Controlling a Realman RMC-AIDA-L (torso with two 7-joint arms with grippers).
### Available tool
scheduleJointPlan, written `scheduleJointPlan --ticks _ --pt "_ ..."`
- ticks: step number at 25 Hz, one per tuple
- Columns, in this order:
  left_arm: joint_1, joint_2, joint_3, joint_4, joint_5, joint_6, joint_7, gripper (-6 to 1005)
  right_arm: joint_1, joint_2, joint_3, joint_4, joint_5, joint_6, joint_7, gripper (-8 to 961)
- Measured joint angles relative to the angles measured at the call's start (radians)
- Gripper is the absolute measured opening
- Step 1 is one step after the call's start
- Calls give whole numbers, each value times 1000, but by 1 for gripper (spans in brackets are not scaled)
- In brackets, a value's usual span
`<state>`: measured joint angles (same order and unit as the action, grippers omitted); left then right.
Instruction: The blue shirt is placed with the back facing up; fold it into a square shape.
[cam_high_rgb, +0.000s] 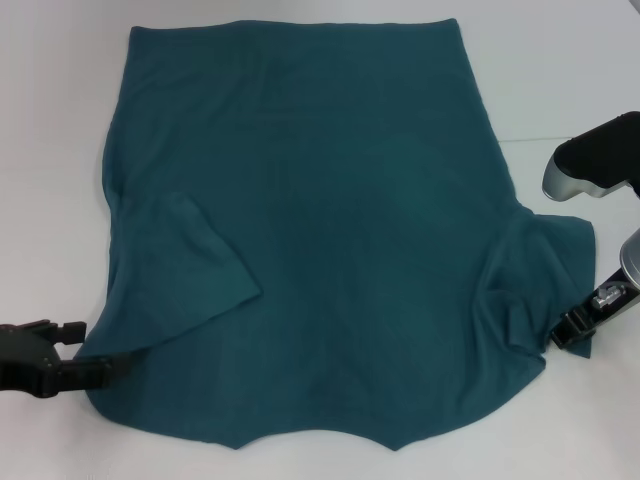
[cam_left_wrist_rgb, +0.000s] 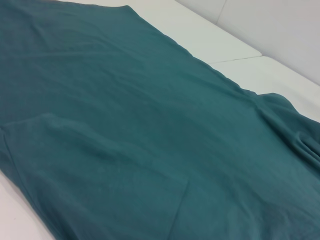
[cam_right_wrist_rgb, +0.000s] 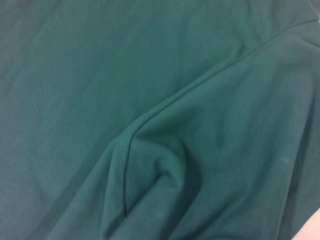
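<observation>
Blue shirt (cam_high_rgb: 330, 250) lay spread flat across the white table (cam_high_rgb: 60, 120), plain side up, filling most of the middle of the head view, with its neckline edge nearest the robot at 6 o'clock and its straight hem farthest away at 12 o'clock.

Nearest, at about 8 o'clock, the left gripper (cam_high_rgb: 100, 368) was held above the table, its dark fingers reaching in to the shirt's near left corner. The fingers were wide apart at the cloth edge, not grasping it.

Just above that corner the left sleeve (cam_high_rgb: 185, 265) was folded inward over the body of the shirt, lying as a triangular flap pointing toward the middle.

At about 4 o'clock the right gripper (cam_high_rgb: 572, 330) touched the outer edge of the right sleeve (cam_high_rgb: 545, 265), which was rumpled into soft ridges beside it. Its jaws were still open, not clenched. The right wrist view showed only creased teal cloth with a raised fold close up.

Farther off, the shirt's sides narrowed toward the hem. Beyond it a seam (cam_high_rgb: 535, 139) crossed the table at 2 o'clock.
</observation>
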<state>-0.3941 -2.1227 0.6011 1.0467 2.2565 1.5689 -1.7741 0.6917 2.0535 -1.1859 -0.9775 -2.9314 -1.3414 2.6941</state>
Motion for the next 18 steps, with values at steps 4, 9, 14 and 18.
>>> scheduleJointPlan --ticks 4,9,14,18 --pt "0 0 -1 -1 0 -2 0 933 -1 2 4 -1 0 0 -1 584" --pt "1 0 -1 -1 0 -5 1 933 -1 5 10 -8 1 -7 -4 424" --pt "2 0 -3 -1 0 -5 2 934 -1 7 31 -22 4 -10 -7 254" --pt "3 0 -5 -1 0 -4 1 934 -5 7 66 -74 7 -33 -25 64"
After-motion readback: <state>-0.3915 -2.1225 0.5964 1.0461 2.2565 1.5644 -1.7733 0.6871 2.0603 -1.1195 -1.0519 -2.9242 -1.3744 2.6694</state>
